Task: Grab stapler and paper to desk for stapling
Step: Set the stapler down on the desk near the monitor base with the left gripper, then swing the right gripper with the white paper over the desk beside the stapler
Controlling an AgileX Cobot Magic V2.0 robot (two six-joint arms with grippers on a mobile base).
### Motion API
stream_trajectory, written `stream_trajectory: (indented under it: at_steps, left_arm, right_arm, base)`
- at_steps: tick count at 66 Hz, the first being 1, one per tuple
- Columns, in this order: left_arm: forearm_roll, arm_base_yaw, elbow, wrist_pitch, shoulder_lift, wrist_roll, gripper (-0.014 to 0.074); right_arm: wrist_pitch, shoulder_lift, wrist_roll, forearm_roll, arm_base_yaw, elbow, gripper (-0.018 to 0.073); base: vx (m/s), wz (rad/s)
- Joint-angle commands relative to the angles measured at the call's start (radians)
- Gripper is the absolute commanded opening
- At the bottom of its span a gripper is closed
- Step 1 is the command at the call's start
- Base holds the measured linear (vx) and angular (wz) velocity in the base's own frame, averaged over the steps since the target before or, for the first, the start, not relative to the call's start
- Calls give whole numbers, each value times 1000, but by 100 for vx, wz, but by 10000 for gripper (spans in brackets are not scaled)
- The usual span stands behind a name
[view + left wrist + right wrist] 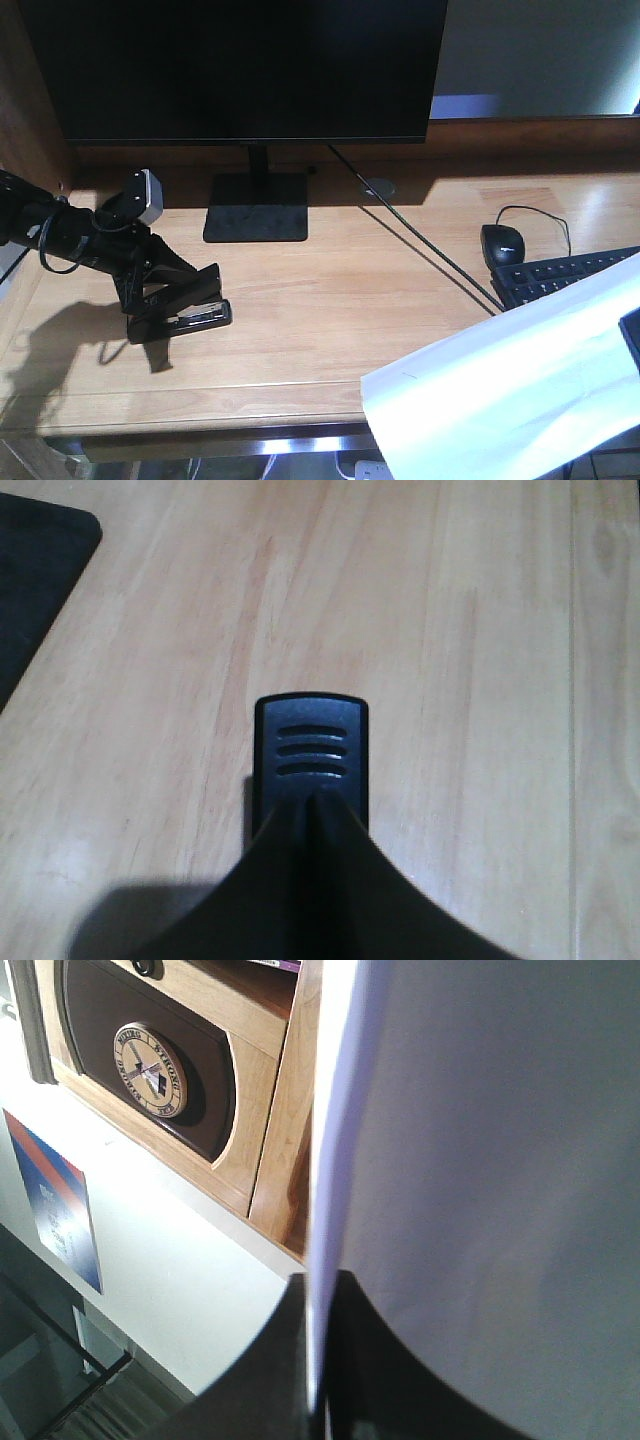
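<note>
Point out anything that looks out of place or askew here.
The paper is not flat on the desk: it hangs tilted past the front right edge, pinched in the right arm's jaws, hiding part of the keyboard. The stapler looks propped open in the left jaws.

On the desk (330, 290), stapler (205, 315) lies left of paper (510, 390).

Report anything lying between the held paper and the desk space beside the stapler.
Nothing visible does. The paper, held at the front right, has bare desk between it and the stapler. The keyboard and mouse lie farther back on the right, beside that path.
</note>
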Motion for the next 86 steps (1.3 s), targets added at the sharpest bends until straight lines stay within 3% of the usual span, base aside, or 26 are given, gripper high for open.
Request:
stream_trajectory:
  at_steps: [1,37,45,57,67,76,86]
  left_arm:
    - [-49,-3,-24,26,-58,-8,-6]
    - [-49,-3,-24,26,-58,-8,-6]
    - [-49,-3,-24,26,-58,-8,-6]
    - [-49,-3,-24,26,-58,-8,-6]
    - [-49,-3,-24,26,-58,-8,-6]
    - [-49,-3,-24,26,-58,-8,-6]
    - [-49,-3,-24,26,-58,-8,-6]
  right_arm:
    - [-63,4,-3,1,2,4,-1]
    - [-3,4,-3,24,2,-3,-1]
    - [20,9,7,-165,2,-38,-1]
    - [51,78,130,-494,2,-163,-1]
    - [72,197,163,-688,2,-280,-1]
    - [36,320,161,-783,2,-368,-1]
    - [2,467,159,-821,2,-450,-1]
  base:
    - [0,0]
    - [0,0]
    - [0,0]
    - [0,0]
    - [0,0]
    - [0,0]
    - [0,0]
